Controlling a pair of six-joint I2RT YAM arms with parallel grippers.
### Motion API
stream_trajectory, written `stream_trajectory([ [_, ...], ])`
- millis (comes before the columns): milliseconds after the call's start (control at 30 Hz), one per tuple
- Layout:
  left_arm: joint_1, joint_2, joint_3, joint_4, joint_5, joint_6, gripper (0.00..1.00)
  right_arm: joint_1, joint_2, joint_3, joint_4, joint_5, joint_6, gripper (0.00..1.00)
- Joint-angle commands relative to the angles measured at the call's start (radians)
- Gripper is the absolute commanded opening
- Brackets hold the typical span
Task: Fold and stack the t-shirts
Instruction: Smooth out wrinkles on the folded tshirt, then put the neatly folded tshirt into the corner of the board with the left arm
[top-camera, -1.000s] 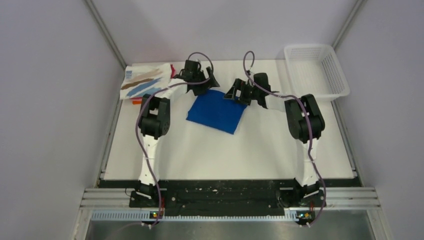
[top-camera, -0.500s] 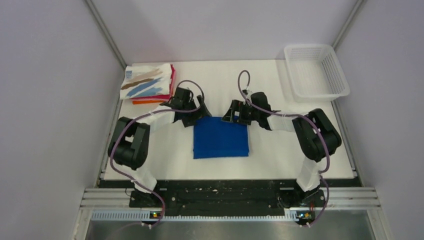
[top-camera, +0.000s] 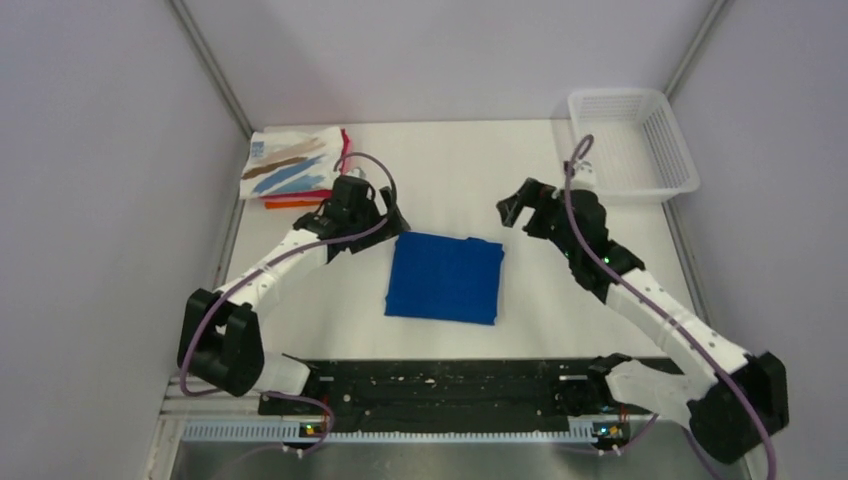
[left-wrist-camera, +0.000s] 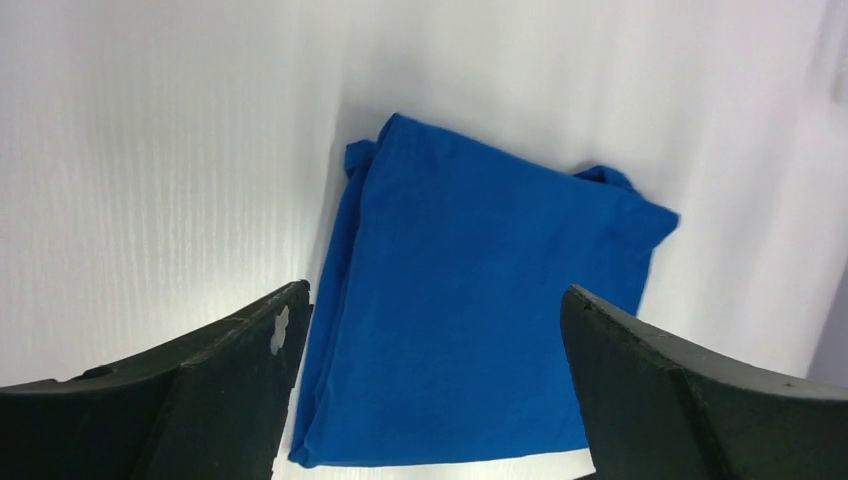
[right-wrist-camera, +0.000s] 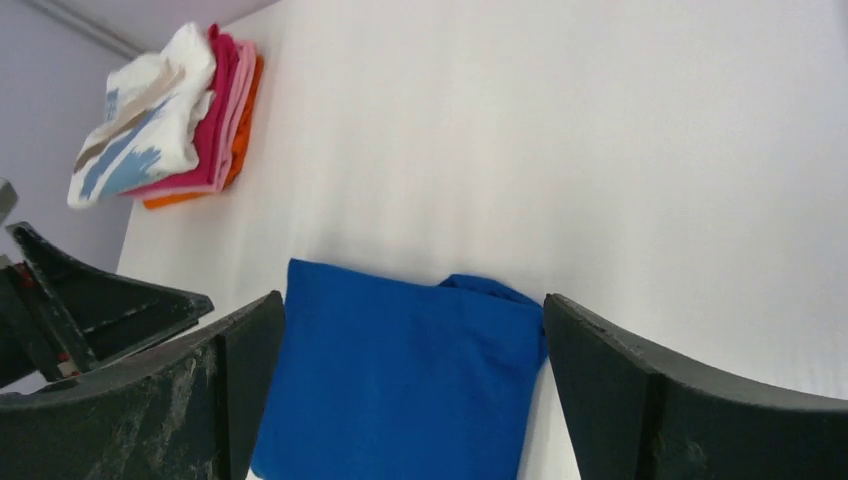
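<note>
A royal blue t-shirt (top-camera: 445, 277) lies folded into a flat square on the white table, its print hidden. It also shows in the left wrist view (left-wrist-camera: 480, 310) and the right wrist view (right-wrist-camera: 400, 380). A stack of folded shirts (top-camera: 295, 168), white with brown and blue streaks on top, red and orange below, sits at the back left; it shows in the right wrist view (right-wrist-camera: 160, 130). My left gripper (top-camera: 388, 222) is open and empty just left of the blue shirt's far corner. My right gripper (top-camera: 512, 210) is open and empty, off its far right corner.
A white plastic mesh basket (top-camera: 632, 140) stands at the back right corner. A black rail (top-camera: 450, 385) runs along the table's near edge. Grey walls close in the left, back and right sides.
Both grippers have let go of the blue shirt and drawn apart. The right arm swung out to the right and lifted. The folded shirt now lies flat near the table's middle.
</note>
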Motion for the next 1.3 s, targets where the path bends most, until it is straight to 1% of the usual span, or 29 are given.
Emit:
stream_trajectory([
  [0,-0.021,0.083,-0.020,-0.094,-0.025,0.048,0.99,-0.020,-0.222,-0.195,-0.056,0.248,0.074,0.99],
  [67,-0.046,0.118,-0.019,-0.094,-0.024,0.062,0.99,-0.034,-0.296,-0.238,-0.063,0.256,0.080,0.99],
  [133,-0.074,0.160,-0.014,-0.093,-0.024,0.065,0.97,-0.047,-0.328,-0.257,-0.077,0.257,0.082,0.99],
  [233,-0.117,0.233,0.009,-0.101,-0.025,0.056,0.92,-0.058,-0.334,-0.257,-0.099,0.255,0.067,0.99],
  [367,-0.156,0.331,0.057,-0.151,-0.083,0.034,0.86,-0.061,-0.319,-0.248,-0.103,0.248,0.046,0.99],
  [533,-0.180,0.399,0.077,-0.184,-0.142,0.003,0.79,-0.063,-0.318,-0.250,-0.106,0.241,0.029,0.99],
  [633,-0.187,0.435,0.083,-0.189,-0.137,-0.017,0.64,-0.064,-0.324,-0.257,-0.106,0.244,0.026,0.99],
  [700,-0.191,0.460,0.087,-0.189,-0.132,-0.035,0.50,-0.067,-0.328,-0.256,-0.082,0.246,0.026,0.99],
  [733,-0.193,0.473,0.092,-0.191,-0.137,-0.042,0.40,-0.067,-0.330,-0.257,-0.104,0.248,0.024,0.99],
  [767,-0.195,0.486,0.101,-0.201,-0.151,-0.051,0.25,-0.067,-0.333,-0.258,-0.107,0.249,0.021,0.99],
  [800,-0.199,0.501,0.117,-0.221,-0.177,-0.063,0.08,-0.067,-0.335,-0.259,-0.108,0.250,0.021,0.99],
  [833,-0.204,0.514,0.136,-0.247,-0.210,-0.073,0.00,-0.067,-0.336,-0.260,-0.107,0.251,0.018,0.99],
  [900,-0.210,0.537,0.192,-0.308,-0.293,-0.077,0.00,-0.068,-0.338,-0.261,-0.106,0.252,0.016,0.98],
  [1000,-0.215,0.550,0.297,-0.396,-0.466,-0.068,0.00,-0.069,-0.337,-0.263,-0.106,0.255,0.015,0.98],
  [1167,-0.212,0.607,0.532,-0.496,-0.787,0.024,0.00,-0.069,-0.341,-0.262,-0.101,0.237,0.002,0.98],
  [1267,-0.205,0.654,0.677,-0.487,-0.929,0.124,0.00,-0.069,-0.349,-0.265,-0.101,0.240,0.000,0.98],
])
